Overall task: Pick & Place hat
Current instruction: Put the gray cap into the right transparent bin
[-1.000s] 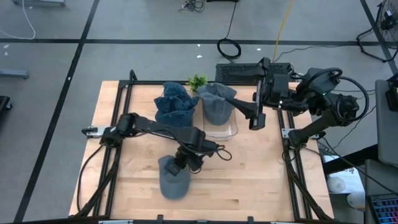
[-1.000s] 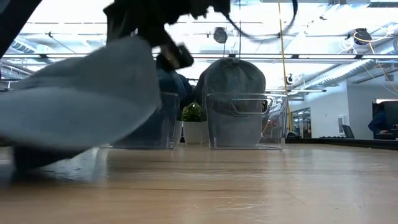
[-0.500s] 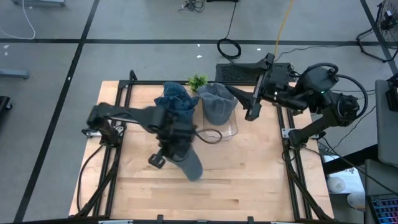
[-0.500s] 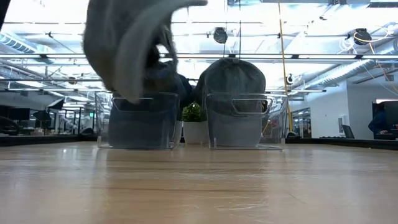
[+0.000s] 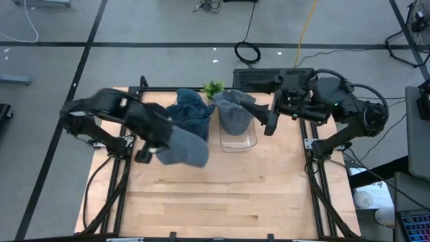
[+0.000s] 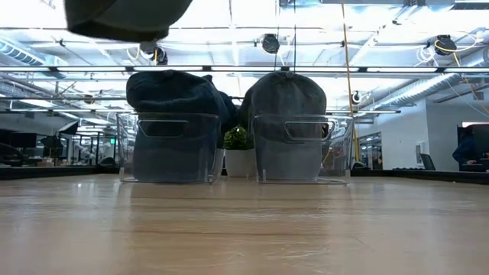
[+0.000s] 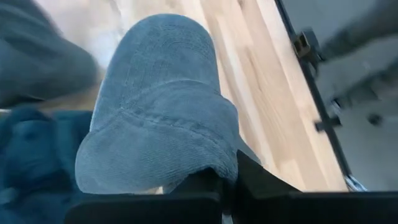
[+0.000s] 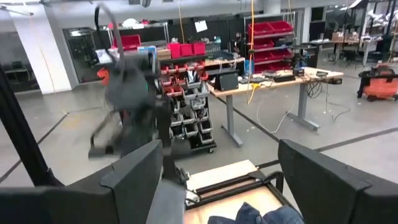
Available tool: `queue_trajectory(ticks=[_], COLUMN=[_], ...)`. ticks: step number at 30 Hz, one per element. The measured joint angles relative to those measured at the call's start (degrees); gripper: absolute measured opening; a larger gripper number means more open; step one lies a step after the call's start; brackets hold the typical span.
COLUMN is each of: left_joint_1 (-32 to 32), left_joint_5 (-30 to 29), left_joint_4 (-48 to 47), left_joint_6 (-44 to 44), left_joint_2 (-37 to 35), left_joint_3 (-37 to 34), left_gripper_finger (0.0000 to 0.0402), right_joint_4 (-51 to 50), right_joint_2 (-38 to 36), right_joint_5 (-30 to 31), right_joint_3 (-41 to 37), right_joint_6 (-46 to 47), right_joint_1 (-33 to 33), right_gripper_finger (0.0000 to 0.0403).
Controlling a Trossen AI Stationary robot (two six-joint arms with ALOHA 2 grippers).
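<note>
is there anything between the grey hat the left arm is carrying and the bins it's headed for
Nothing visible blocks the way. The left pincer is shut on the grey hat, lifted above the table, just in front of the left bin. That bin is already heaped with dark blue hats, and the right bin holds a grey hat too.

**Where the cameras look**

One camera hangs high and looks straight down on the whole table (image 5: 269, 195). One sits low at the table's edge and looks level across it at two bins (image 6: 166, 149) and the room. Both see those bins. Each wrist camera rides close on its arm, looking forward.
</note>
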Motion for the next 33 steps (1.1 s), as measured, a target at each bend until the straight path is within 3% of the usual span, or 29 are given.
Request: queue_trajectory(ticks=[4,11,17,24,33], left_joint_1=[0.00,0.00,0.00,0.00,-0.23], left_joint_5=[-4.59,-9.44,-12.72,-13.02,-8.84], left_joint_4=[1.45,1.63,3.13,8.36,8.30], left_joint_6=[-1.12,-2.03,0.89,3.37,2.88], left_joint_2=[-3.26,-5.91,-5.70,-5.57,-1.49], left_joint_3=[2.13,9.19,17.07,19.62,19.64], left_gripper_finger=[0.0000,0.0000,0.0000,0.0000,0.0000], right_joint_4=[-0.49,-0.43,3.59,17.78,26.79], right_joint_2=[0.17,0.16,1.03,1.19,1.15], right_joint_5=[-0.30,-6.32,-6.08,-6.88,-18.46], right_joint_3=[-0.01,-0.07,-5.73,-16.54,-24.89], right_joint_6=[1.20,2.22,5.57,11.83,28.55], right_joint_1=[0.15,0.69,1.06,0.14,-4.37], right_gripper_finger=[0.0320,0.0325,0.0325,0.0326,0.0325])
